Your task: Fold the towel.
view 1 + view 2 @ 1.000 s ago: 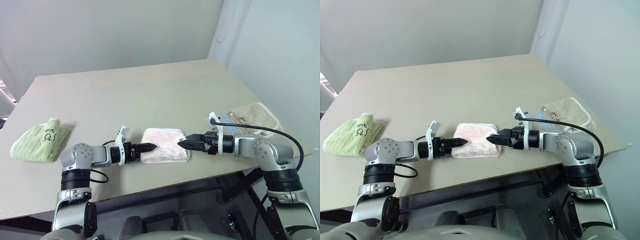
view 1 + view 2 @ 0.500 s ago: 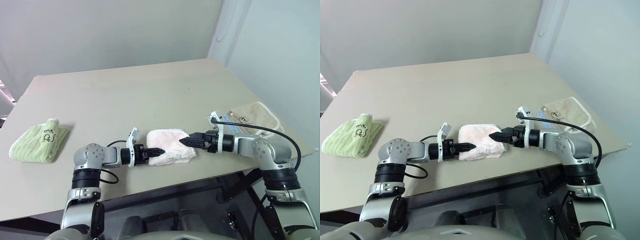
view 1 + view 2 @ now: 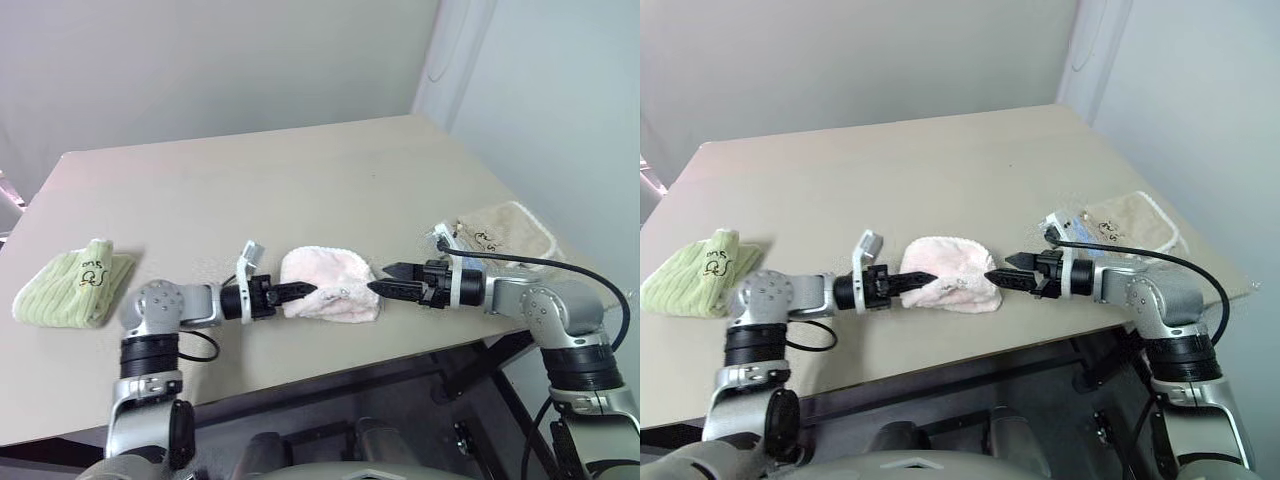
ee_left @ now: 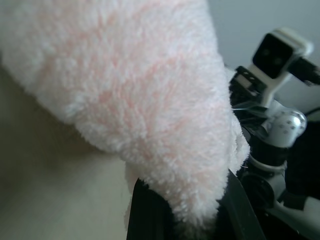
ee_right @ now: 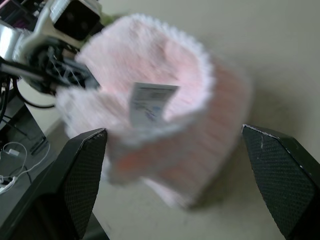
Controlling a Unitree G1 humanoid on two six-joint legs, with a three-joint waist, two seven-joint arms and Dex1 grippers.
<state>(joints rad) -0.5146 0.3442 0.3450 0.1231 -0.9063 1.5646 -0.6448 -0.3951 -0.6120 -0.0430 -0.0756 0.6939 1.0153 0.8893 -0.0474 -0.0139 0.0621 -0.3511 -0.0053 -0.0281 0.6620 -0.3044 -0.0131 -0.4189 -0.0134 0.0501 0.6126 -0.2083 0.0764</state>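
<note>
while left pincer grips towel — right pincer gapes.

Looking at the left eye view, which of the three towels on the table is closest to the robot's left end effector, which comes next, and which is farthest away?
From the left end effector:
1. The pink towel, pinched in its fingers, just to its right.
2. The green towel, off to its left near the table edge.
3. The beige towel, far to the right, beyond the right end effector.

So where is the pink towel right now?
In the head views the pink towel lies near the table's front edge, between the left gripper, shut on its edge, and the open right gripper.
</note>
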